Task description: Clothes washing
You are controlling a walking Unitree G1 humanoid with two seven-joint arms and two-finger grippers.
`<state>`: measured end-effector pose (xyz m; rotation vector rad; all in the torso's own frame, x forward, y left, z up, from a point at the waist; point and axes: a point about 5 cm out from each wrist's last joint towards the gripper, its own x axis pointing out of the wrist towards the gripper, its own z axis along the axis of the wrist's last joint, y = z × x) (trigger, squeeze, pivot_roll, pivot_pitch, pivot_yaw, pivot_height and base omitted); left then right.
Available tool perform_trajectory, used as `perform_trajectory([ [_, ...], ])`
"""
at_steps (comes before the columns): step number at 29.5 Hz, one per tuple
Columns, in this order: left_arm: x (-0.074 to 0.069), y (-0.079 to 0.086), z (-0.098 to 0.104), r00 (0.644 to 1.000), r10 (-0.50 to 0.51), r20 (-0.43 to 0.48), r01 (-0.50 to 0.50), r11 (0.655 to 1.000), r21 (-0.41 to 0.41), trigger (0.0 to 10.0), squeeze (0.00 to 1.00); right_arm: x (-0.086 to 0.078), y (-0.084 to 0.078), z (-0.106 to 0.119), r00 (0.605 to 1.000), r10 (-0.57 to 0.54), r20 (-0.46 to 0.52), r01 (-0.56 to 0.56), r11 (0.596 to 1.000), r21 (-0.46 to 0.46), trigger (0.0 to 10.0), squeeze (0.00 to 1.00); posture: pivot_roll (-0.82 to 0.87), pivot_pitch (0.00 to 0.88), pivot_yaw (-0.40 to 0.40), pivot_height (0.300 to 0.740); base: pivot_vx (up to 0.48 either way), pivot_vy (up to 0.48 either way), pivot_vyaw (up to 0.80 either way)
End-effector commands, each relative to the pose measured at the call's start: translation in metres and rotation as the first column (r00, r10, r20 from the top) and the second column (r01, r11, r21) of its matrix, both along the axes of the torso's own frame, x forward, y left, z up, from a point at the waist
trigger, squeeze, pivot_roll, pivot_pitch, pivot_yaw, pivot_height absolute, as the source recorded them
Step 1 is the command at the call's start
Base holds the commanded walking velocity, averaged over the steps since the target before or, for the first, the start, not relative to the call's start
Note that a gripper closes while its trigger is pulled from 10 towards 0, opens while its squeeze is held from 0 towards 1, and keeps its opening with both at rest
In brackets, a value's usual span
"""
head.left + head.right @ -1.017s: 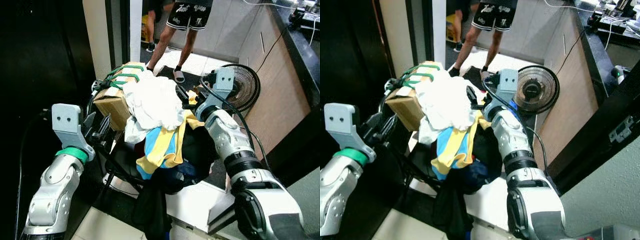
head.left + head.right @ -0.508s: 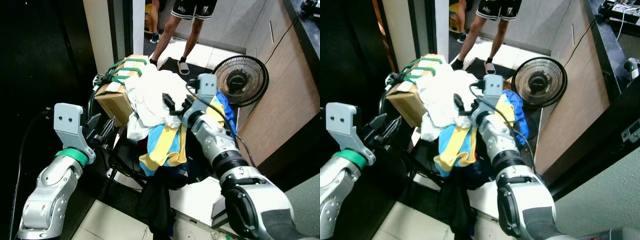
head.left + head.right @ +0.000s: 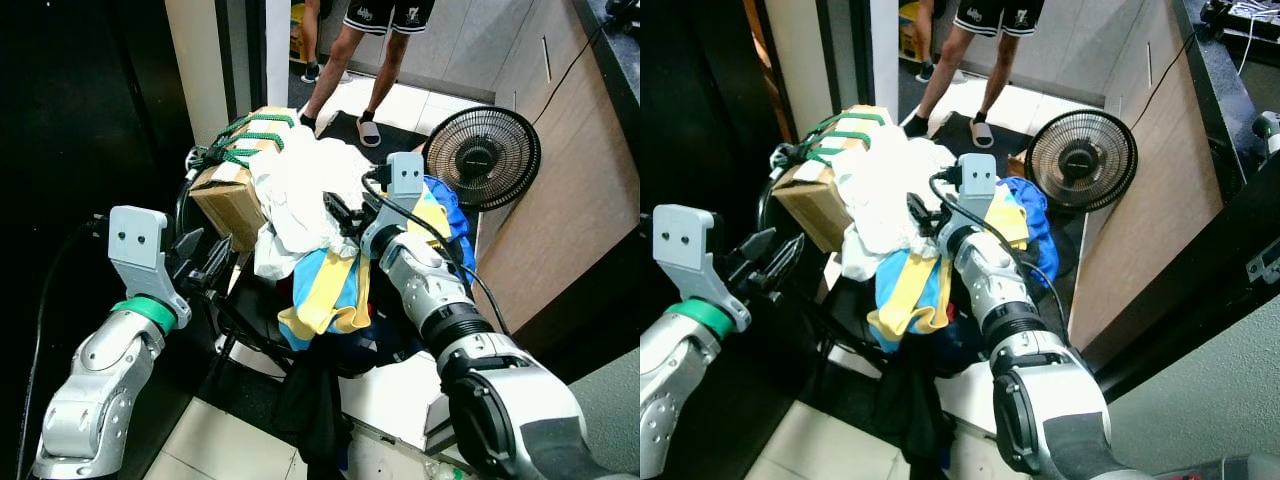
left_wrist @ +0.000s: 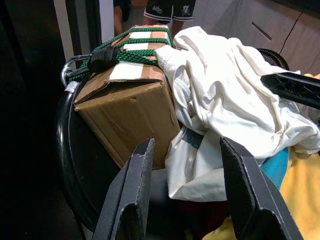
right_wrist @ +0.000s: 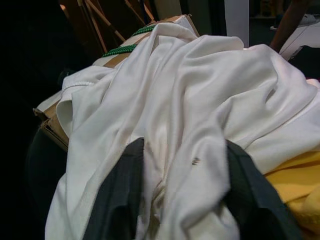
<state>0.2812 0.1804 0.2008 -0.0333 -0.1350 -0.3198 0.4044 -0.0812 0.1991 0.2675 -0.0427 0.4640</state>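
Resting on a black chair (image 3: 240, 325), the clothes pile (image 3: 325, 265) sits centre over pale floor tiles (image 3: 215, 445). Right gripper (image 5: 182, 192), fingers spread, presses the white garment (image 5: 200, 95). Left gripper (image 4: 185, 187), fingers apart, hovers by the cardboard box (image 4: 125, 107). Fan (image 3: 485, 157) far right; a person's legs (image 3: 365, 45) beyond.

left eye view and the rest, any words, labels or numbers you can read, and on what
None can be read.
Person's black shorts: white lettering at the hem, too small and blurred to read.
Cardboard box: white tape or label strips under the green cord, no legible print.
White garment: a small dark mark, not readable as text.
Fan: no legible marking.
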Motion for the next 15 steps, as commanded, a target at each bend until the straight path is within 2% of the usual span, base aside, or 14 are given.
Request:
perform_trajectory([
  [1,-0.0017,-0.004,-0.0008,1.0,-0.027,-0.01,0.027,1.0,0.002,10.0,0.0,0.0004,0.0035,0.0013,1.0,0.015,-0.001,-0.015,1.0,0.004,0.0,0.0,0.11,0.099,0.004,0.74,0.0,0.0,0.0],
  [15,0.0001,-0.0069,-0.0005,0.999,-0.035,-0.004,0.035,0.999,-0.004,10.0,0.0,0.0016,0.0007,0.0037,1.0,0.016,0.008,-0.016,1.0,0.006,0.0,0.0,0.11,0.091,0.004,0.74,0.0,0.0,0.0],
])
